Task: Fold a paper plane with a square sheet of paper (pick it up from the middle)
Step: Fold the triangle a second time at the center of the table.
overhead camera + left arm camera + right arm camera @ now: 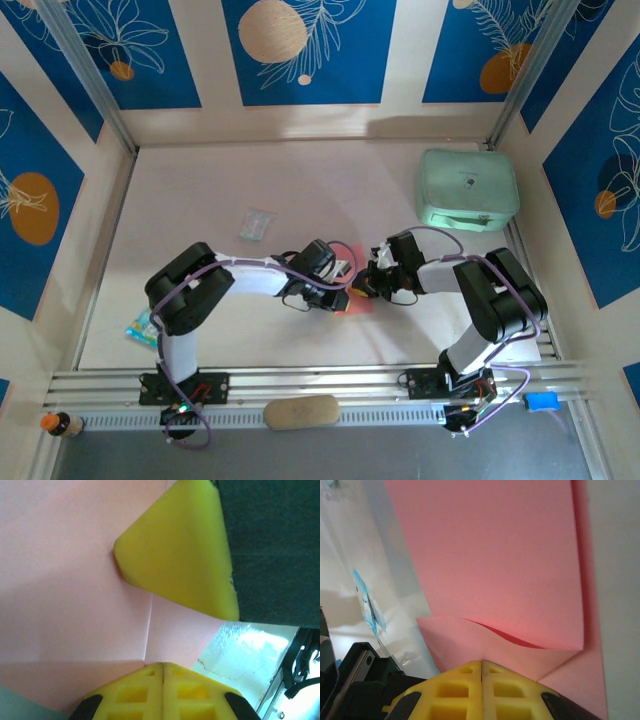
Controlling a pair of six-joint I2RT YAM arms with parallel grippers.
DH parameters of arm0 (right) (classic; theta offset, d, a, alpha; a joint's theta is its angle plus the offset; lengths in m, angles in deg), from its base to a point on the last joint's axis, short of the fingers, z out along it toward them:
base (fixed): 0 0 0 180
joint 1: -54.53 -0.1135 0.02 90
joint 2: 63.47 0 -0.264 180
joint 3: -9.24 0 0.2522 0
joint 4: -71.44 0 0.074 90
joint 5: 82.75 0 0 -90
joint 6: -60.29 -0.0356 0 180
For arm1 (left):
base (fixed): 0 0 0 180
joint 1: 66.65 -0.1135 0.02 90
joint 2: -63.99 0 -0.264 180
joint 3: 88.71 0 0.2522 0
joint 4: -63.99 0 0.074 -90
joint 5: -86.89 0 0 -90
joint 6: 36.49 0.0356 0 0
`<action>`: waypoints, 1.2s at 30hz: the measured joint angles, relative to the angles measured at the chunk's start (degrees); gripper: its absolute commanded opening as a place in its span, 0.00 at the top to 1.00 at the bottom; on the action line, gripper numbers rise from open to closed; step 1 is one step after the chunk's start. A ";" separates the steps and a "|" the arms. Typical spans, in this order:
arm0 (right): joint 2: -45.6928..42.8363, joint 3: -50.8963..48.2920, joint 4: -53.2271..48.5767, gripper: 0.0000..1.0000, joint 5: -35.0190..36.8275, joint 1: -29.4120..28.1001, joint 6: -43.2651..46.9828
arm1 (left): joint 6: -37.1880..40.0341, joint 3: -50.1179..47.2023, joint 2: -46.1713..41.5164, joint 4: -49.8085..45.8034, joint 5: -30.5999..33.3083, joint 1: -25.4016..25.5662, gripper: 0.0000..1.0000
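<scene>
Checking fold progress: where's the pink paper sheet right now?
Top external view: the square sheet of paper lies mid-table, partly folded, under where the left fingers and right fingers meet, left of the mint-green case.

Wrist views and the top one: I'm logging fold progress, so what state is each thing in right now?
square sheet of paper: partly folded, creased, one flap doubled over, not yet a plane.
left gripper: shut, tips at the paper's crease.
right gripper: shut, tips at a folded edge.
mint-green case: closed, at the table's far right.
clear packet: lying flat, apart from the paper.
</scene>
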 measured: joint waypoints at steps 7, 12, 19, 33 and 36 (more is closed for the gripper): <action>0.00 0.00 -0.13 1.00 0.00 0.07 0.42 | 0.00 -2.03 -0.83 2.58 -0.02 0.00 1.00; 0.00 0.00 -0.17 1.00 0.00 0.11 0.44 | -0.02 -4.66 -2.73 3.50 0.04 0.00 1.00; 0.00 0.11 -0.52 1.00 0.00 0.22 0.46 | -0.04 -8.68 -6.23 2.73 0.04 0.00 1.00; 0.00 0.26 -0.79 1.00 0.02 0.44 0.44 | 0.00 -6.49 -12.17 0.98 3.21 -0.46 1.00; 0.00 0.26 -0.76 1.00 0.02 0.44 0.44 | -0.02 -3.61 -8.90 1.53 3.76 -0.94 1.00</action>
